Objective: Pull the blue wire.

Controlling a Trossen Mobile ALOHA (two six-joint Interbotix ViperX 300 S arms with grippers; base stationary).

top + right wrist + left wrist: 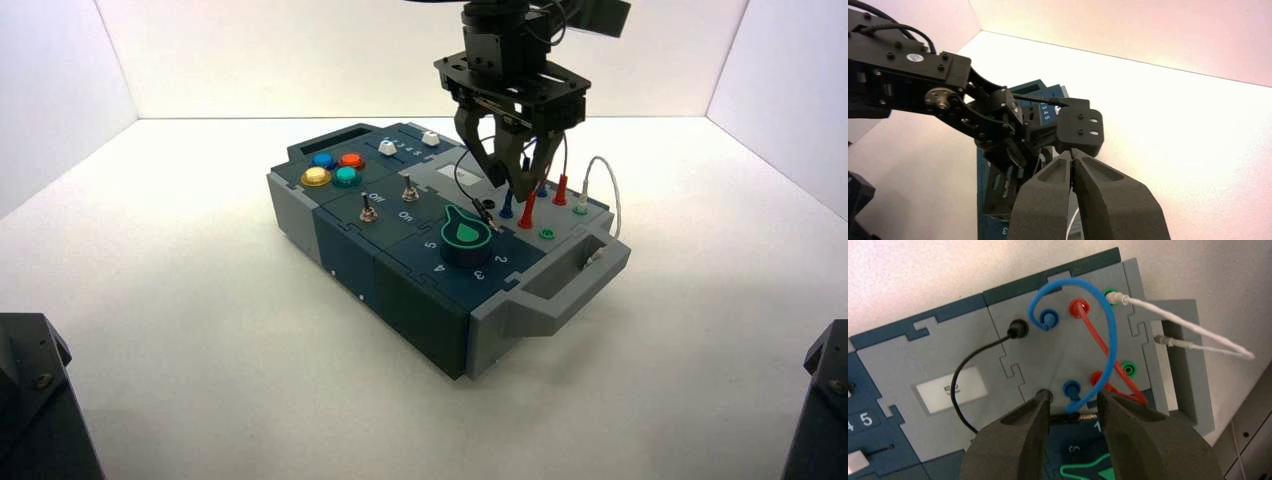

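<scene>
Evidently pre-grasp: left gripper (1073,401), fingers parted at the box's (415,313) two o'clock, must straddle blue wire (1112,335); right gripper (1072,154) waits clenched, aside.

Black machinery, matte dark-grey claws.
The left arm (898,75) is black and segmented, with small dark screws (941,67), a round white sticker (915,57), a silvery round joint disc (941,98) and black cables (903,29) along it. Slotted black plates (1004,187) sit nearer its left claw (1073,400), whose fingers are thick and tapered. The right claw (1072,152) matches, its faces hollowed by smooth recesses.
</scene>
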